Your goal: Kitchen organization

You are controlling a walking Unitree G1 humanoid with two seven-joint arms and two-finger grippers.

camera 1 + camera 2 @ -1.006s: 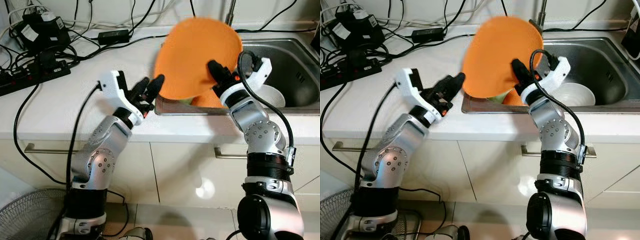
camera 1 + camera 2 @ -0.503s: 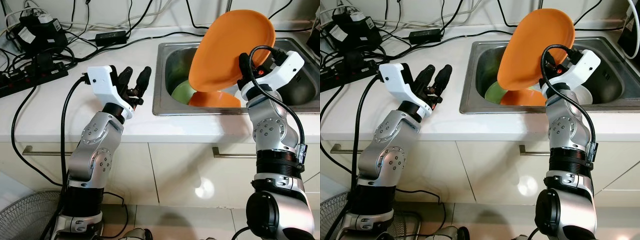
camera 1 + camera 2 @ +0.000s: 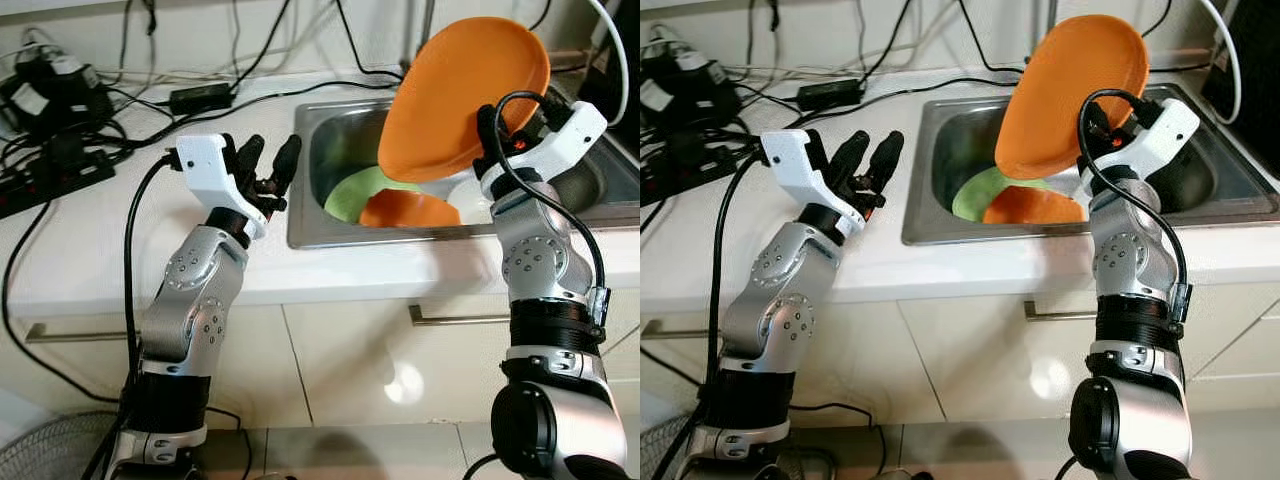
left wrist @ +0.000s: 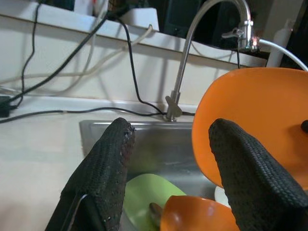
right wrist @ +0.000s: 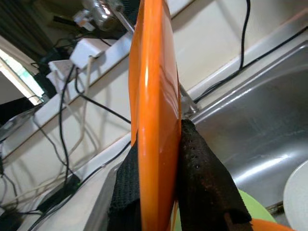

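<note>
Pinching the orange plate (image 3: 462,95) by its lower rim alone, your right gripper (image 3: 492,135) held it tilted nearly on edge above the sink (image 3: 318,215) — the right wrist view showed both black pads clamped flat on either face of the plate. That was the weak spot, as I judged it: a thin rim grip on a broad, smooth disc could let it pivot or slide out, and a fall would have landed on the orange bowl (image 3: 408,208), the green plate (image 3: 350,192) and the white dish (image 4: 219,195) already lying in the basin.

Your left gripper (image 3: 268,166) hovered with fingers (image 4: 108,168) spread and empty over the countertop (image 3: 90,240), just beside the sink's left rim.

For room, you had little behind: the faucet (image 4: 202,29) rose close to the plate's upper edge, and a swing backward risked a knock. Cables (image 3: 260,95) and a power strip (image 3: 50,170) cluttered the counter's far left, while the strip of counter nearest you lay open.
</note>
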